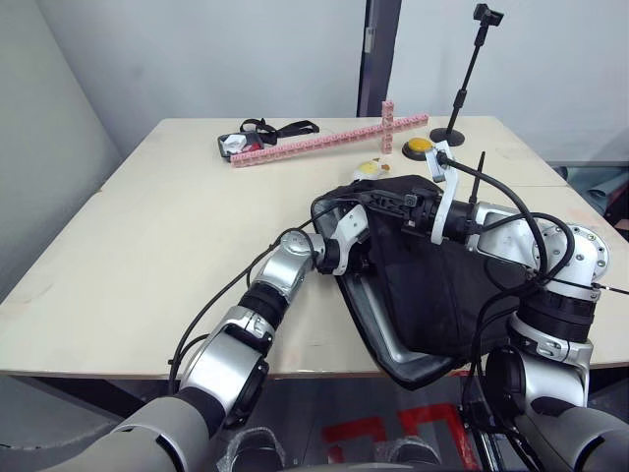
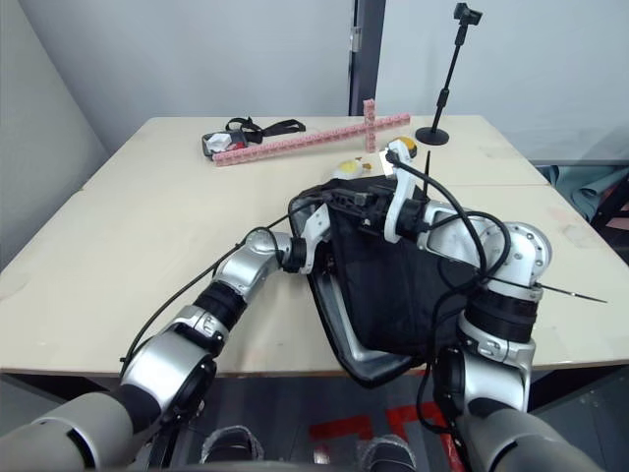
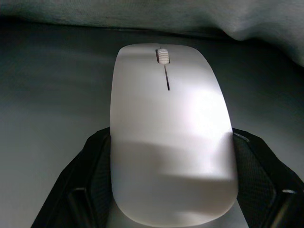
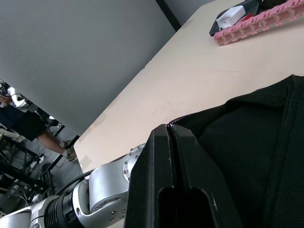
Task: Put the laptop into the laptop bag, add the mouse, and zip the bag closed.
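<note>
The left tool (image 3: 166, 190) grips the mouse (image 3: 168, 128) between its black fingers (image 3: 90, 180), the wheel end pointing away from the wrist, inside the laptop bag (image 1: 442, 285). The bag lies open at the bench's (image 1: 147, 246) front edge with the silver laptop (image 1: 369, 320) showing at its mouth. The right tool (image 4: 173, 135) pinches the bag's zipper edge, fingers closed.

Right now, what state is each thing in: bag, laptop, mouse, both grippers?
laptop bag: open, top edge lifted.
laptop: inside the bag, edge showing.
mouse: held, inside the bag.
left gripper: shut on the mouse.
right gripper: shut on the bag's zipper edge.
</note>
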Robot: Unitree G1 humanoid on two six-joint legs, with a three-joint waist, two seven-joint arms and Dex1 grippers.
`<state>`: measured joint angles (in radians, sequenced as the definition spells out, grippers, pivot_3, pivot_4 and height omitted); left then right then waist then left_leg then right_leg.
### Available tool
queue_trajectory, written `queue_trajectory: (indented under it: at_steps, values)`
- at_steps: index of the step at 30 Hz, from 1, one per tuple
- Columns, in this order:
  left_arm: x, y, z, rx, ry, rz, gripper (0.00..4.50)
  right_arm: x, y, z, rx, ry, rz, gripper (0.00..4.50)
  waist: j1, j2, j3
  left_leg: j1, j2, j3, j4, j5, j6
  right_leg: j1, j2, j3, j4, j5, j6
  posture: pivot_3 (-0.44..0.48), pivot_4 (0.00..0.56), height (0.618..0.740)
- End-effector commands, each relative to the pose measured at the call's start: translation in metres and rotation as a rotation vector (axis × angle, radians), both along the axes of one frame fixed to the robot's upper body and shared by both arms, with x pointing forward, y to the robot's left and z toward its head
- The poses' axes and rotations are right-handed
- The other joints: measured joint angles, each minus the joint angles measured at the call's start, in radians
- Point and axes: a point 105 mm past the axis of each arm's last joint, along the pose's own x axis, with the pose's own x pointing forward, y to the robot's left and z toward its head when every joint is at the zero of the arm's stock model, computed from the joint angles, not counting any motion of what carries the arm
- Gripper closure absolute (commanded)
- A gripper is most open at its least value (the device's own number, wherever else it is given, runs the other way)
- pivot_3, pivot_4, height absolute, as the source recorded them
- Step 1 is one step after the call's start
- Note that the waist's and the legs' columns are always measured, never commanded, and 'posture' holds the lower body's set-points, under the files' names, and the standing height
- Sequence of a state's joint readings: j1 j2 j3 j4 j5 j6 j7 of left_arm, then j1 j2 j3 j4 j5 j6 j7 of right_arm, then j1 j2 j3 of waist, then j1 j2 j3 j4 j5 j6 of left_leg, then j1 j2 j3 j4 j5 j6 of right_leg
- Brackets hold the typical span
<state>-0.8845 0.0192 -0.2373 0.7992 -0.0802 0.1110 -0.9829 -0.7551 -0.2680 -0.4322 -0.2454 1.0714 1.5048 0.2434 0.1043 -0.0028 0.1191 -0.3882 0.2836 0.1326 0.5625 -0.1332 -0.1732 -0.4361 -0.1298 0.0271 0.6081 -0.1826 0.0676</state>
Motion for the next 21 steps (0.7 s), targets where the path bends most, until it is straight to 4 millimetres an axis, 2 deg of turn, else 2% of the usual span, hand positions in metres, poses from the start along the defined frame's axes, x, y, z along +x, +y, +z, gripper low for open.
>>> queue_trajectory:
  at_steps: [1, 7, 8, 10, 14, 21]
  values:
    - [0.001, -0.001, -0.013, 0.037, 0.032, 0.014, 1.70, -0.010, 0.008, 0.030, 0.057, -0.121, 0.062, 4.48, 0.000, 0.000, 0.000, 0.000, 0.000, 0.000, 0.000, 0.000, 0.000, 0.000, 0.000, 0.000, 0.000, 0.000, 0.000, 0.000, 0.150, 0.740]
    - [0.000, -0.001, -0.008, 0.004, 0.019, -0.002, 1.70, -0.009, 0.008, 0.029, 0.049, -0.117, 0.054, 4.48, 0.000, 0.000, 0.000, 0.000, 0.000, 0.000, -0.001, 0.000, 0.000, 0.000, 0.000, 0.000, -0.001, 0.000, 0.000, 0.000, 0.150, 0.740]
    - [0.000, -0.001, -0.007, -0.005, 0.020, 0.000, 0.67, -0.009, 0.007, 0.029, 0.049, -0.116, 0.054, 4.50, 0.000, 0.000, 0.000, 0.000, 0.000, 0.000, -0.001, 0.000, 0.000, 0.000, 0.000, 0.000, -0.001, 0.000, 0.000, 0.000, 0.150, 0.740]
    - [0.000, 0.001, -0.005, -0.015, 0.022, 0.001, 0.04, -0.009, 0.007, 0.028, 0.047, -0.114, 0.054, 4.50, 0.000, 0.000, 0.000, 0.000, 0.000, 0.000, -0.001, 0.000, 0.000, 0.000, 0.000, 0.000, -0.002, 0.000, 0.000, 0.000, 0.150, 0.740]
    - [0.001, 0.005, -0.001, -0.040, 0.026, 0.008, 0.04, -0.009, 0.007, 0.028, 0.047, -0.114, 0.053, 4.50, 0.000, 0.000, 0.000, -0.001, 0.000, 0.000, -0.002, 0.000, 0.000, 0.000, 0.000, 0.000, -0.003, 0.000, 0.001, 0.000, 0.150, 0.740]
    - [-0.006, 0.030, 0.006, -0.067, 0.024, 0.002, 0.04, -0.007, 0.007, 0.027, 0.046, -0.107, 0.055, 4.50, -0.001, 0.000, 0.000, -0.001, 0.000, 0.001, -0.005, 0.000, -0.001, -0.001, 0.000, -0.001, -0.005, 0.000, 0.001, 0.000, 0.150, 0.740]
